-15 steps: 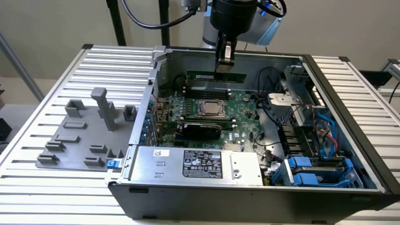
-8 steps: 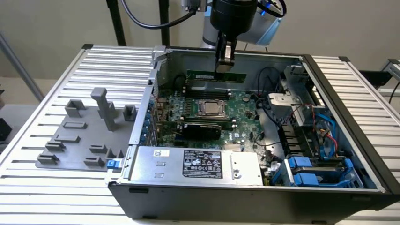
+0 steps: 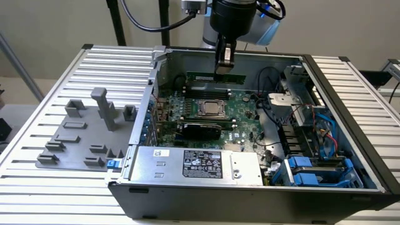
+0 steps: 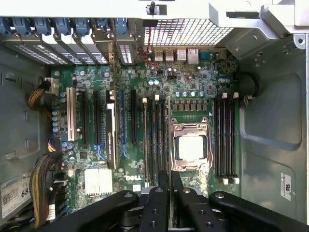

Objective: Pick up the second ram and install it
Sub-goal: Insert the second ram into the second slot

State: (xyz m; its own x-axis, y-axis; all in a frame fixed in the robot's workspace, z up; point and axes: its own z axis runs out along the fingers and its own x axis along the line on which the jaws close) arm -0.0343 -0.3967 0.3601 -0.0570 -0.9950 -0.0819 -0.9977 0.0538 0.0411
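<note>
White lettering (image 4: 133,179) on the large green motherboard (image 4: 193,82) reads DELL. A white paper sticker (image 4: 12,195) beside the yellow-and-black cable bundle (image 4: 41,186) shows 68. The print on the black-and-white label (image 3: 203,165) on the near silver power-supply box (image 3: 150,164) is too small to read.

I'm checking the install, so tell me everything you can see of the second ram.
The second ram is a long, thin green circuit-board stick. It is held on edge, roughly level, above the middle of the open case. It hangs above the board, by the black memory slots on the near side of the CPU socket. The gripper is shut on its upper edge. It is not seated in a slot.
</note>
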